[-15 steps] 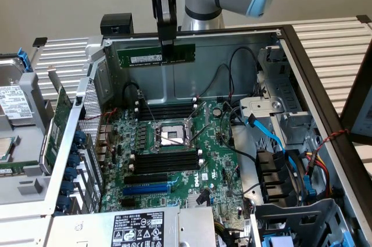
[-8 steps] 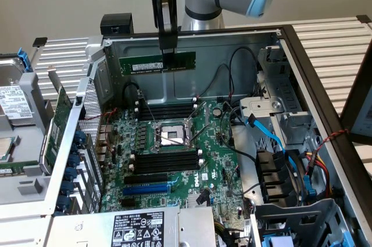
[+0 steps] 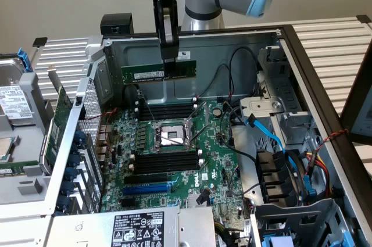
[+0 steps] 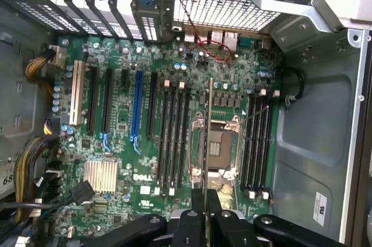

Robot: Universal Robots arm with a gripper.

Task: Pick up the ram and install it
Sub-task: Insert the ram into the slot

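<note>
Inside the open computer case [image 3: 244, 43], above the green motherboard [image 3: 212, 168] and its long black slots [image 3: 165, 163], the gripper [image 3: 168, 56] is clamped on the ram [image 3: 145, 74], holding it level, clear of the board

1. We see the ram [image 3: 158, 72] as a green board with a white, paper-like label.
2. The hand [image 3: 168, 54] looks black and faintly glossy.
3. The case [image 3: 212, 49] is bare grey sheet metal, dull.
4. The motherboard [image 3: 206, 142] shows a green lacquered sheen.

The open computer case [image 3: 244, 46] lies on a slatted table [image 3: 332, 40].
</note>
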